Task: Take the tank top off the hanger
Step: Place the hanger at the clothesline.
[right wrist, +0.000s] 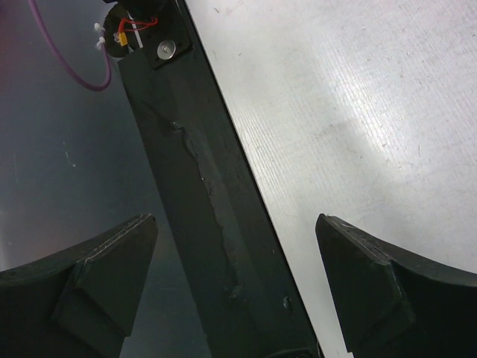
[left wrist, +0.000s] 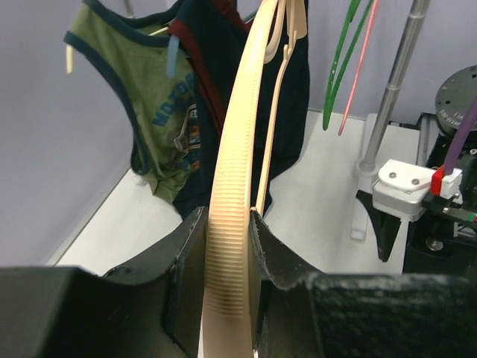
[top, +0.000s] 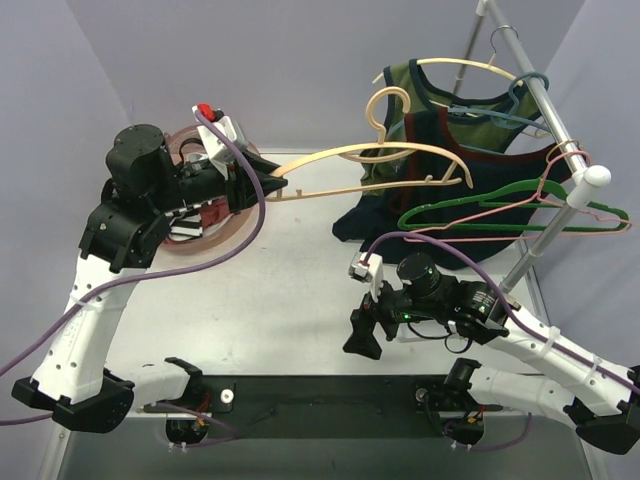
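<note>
My left gripper (top: 280,185) (left wrist: 227,216) is shut on one end of a beige plastic hanger (top: 370,160) (left wrist: 238,149) and holds it level in the air above the table. No cloth shows on this hanger. Just behind its far end, a navy tank top (top: 440,190) (left wrist: 209,74) with red trim hangs from the rack, its hem reaching down to the table. My right gripper (top: 362,335) (right wrist: 235,224) stands open and empty, low over the table's near edge, apart from the garments.
A green tank top (top: 440,85) (left wrist: 149,112) hangs on another beige hanger at the rack's back. Bare green (top: 510,215) and pink (top: 560,195) hangers hang from the slanted metal rail (top: 545,105). A reddish bowl (top: 215,235) lies under the left arm. A black strip (right wrist: 201,186) runs along the near edge.
</note>
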You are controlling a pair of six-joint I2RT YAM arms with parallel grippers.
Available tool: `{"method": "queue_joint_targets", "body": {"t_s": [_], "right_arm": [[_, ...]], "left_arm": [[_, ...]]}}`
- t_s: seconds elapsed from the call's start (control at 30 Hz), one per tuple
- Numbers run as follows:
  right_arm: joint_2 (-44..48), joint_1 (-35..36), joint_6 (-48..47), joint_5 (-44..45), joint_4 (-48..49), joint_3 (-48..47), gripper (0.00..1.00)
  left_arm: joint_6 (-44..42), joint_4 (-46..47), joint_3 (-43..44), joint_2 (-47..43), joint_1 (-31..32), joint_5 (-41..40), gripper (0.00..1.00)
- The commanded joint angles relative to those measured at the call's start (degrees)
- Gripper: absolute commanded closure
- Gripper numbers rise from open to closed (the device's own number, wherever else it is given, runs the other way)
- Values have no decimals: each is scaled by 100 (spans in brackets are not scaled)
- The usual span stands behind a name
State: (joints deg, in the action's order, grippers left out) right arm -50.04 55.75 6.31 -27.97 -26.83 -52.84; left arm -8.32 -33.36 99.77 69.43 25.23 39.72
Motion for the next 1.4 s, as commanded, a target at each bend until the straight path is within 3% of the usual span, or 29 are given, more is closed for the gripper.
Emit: {"method": "queue_joint_targets", "body": {"t_s": [0.0, 0.13, 0.53, 0.87, 1.37], "right_arm": [[-58, 77, -7, -121, 29, -218, 7], [-76, 112, 11, -104, 37, -192, 7], [319, 191, 64, -51, -33, -174, 7], [425, 270, 108, -25, -33, -174, 7], [557, 288, 152, 81, -270, -253, 7]], "left_arm": [[260, 945, -72, 149, 288, 150, 100], [-90, 893, 357, 536, 955, -851, 100], [216, 1728, 1808, 2327, 1888, -1406, 100], [243, 1448, 3461, 3656, 2469, -1784, 100], [436, 1684, 3515, 4246, 2803, -1529, 100]]}}
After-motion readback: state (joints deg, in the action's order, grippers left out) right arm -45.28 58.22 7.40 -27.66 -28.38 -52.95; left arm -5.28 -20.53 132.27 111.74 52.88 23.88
